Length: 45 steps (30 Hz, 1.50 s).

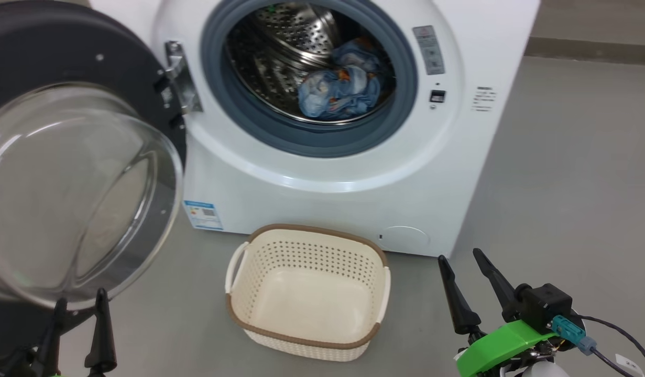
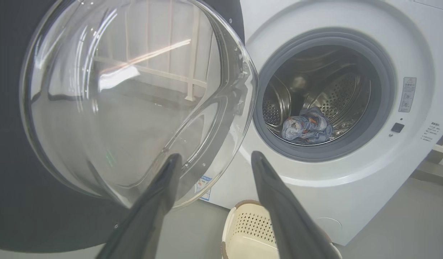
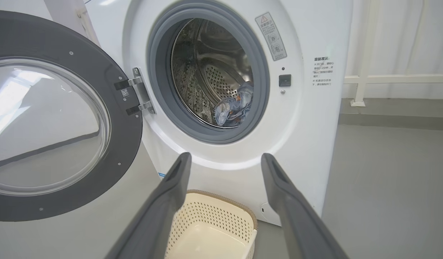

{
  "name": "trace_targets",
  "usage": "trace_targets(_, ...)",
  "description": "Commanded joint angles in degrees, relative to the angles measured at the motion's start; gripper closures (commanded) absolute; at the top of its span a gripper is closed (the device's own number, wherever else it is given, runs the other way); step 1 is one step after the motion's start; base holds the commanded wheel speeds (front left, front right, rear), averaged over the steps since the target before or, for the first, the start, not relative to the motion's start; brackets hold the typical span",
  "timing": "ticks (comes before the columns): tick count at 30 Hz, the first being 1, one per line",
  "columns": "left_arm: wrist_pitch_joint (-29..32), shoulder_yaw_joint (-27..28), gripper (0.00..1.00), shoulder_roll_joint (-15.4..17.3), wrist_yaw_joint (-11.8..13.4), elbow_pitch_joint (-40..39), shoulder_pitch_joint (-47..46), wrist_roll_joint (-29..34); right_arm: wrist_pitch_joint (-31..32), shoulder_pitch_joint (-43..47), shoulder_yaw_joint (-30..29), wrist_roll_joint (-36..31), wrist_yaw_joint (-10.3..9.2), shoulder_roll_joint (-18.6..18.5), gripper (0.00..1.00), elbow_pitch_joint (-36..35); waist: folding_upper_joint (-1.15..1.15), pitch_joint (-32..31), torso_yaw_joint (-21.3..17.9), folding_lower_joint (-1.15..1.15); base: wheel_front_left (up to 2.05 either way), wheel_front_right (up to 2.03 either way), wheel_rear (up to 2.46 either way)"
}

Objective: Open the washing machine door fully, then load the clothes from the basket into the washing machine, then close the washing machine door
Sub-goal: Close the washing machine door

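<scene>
The left pincer [image 1: 78,335] stood low at the near left with its two dark fingers spread wide and nothing between them. They pointed up at the lower edge of the glass bowl [image 1: 65,199] in the washing machine door [image 1: 65,47]. They were close under the bowl, though whether a tip touched the glass could not be told. I judge that this placing suited a push on the door, since closing it was the one step not yet done.

The right pincer [image 1: 466,285] was likewise spread and empty. It was held low at the near right above the floor [image 1: 563,183], well apart from the washing machine [image 1: 353,209], its fingers leaning up and slightly left. It was probably parked there to keep clear of the door's swing.

Between the two pincers the basket [image 1: 301,230] sat on the floor just in front of the machine, with nothing in it. The clothes [image 1: 338,89] lay bundled low in the steel drum [image 1: 280,47], well behind the grey gasket [image 1: 301,141], so a closing door should not catch them. The door hung wide on its hinge [image 1: 178,78] at the left of the opening, bowl side turned outward.
</scene>
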Motion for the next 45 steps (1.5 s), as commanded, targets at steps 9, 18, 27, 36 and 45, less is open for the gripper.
trace_targets(9,0.1,1.7,0.00,1.7,1.3,-1.0,-2.2,0.7,-0.5,-1.9,1.9,1.5,0.26,-0.3,0.00,-0.6,0.00,-1.0,7.8,0.00,0.00,0.00,0.00)
trace_targets(18,0.3,1.4,0.00,2.0,1.3,-1.0,-2.5,0.2,-0.5,-2.5,2.7,1.8,0.26,-0.3,0.00,-0.3,0.00,-0.3,12.6,0.00,0.00,0.00,0.00)
trace_targets(27,0.3,1.0,0.00,2.2,1.3,-0.6,-2.8,0.1,-0.5,-3.0,3.5,2.3,0.26,-0.3,0.00,0.1,0.00,-0.5,15.2,0.00,0.00,0.00,0.00)
trace_targets(36,0.3,0.6,0.00,2.4,1.5,-0.6,-2.5,-0.1,-0.5,-3.1,4.2,2.5,0.26,-0.3,0.00,0.2,0.00,-0.6,16.7,0.00,0.00,0.00,0.00)
trace_targets(45,0.4,0.2,0.00,2.5,2.0,-0.9,-2.3,-0.1,-0.5,-3.0,4.7,2.7,0.26,-0.3,0.00,0.7,0.00,-1.0,16.7,0.00,0.00,0.00,0.00)
